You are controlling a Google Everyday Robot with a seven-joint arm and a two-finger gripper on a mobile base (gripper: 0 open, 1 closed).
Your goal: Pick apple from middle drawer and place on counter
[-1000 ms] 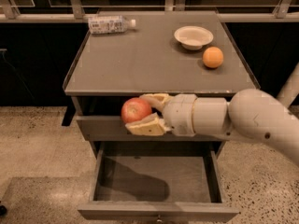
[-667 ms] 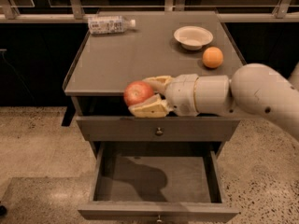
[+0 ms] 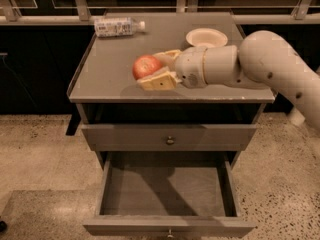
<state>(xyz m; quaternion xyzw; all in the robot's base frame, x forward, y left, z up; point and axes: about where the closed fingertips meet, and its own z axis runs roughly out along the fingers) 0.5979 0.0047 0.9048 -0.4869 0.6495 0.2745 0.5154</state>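
My gripper (image 3: 150, 69) is shut on the apple (image 3: 145, 66), a small red fruit, and holds it over the front half of the grey counter (image 3: 105, 59), close above its surface. The pale fingers (image 3: 157, 81) clasp it from the front and back. The arm reaches in from the right. The middle drawer (image 3: 170, 191) stands pulled out below, its grey tray floor bare. Another grey knobbed drawer front (image 3: 170, 136) above it is closed.
A plastic water bottle (image 3: 118, 27) lies at the counter's back left. A small pale bowl (image 3: 206, 36) sits at the back right, partly behind the arm. A speckled floor surrounds the cabinet; a dark railing runs behind.
The gripper has lifted the apple from in front of the upper drawer front up and over the counter's front edge. The orange fruit seen earlier is now hidden behind the arm.
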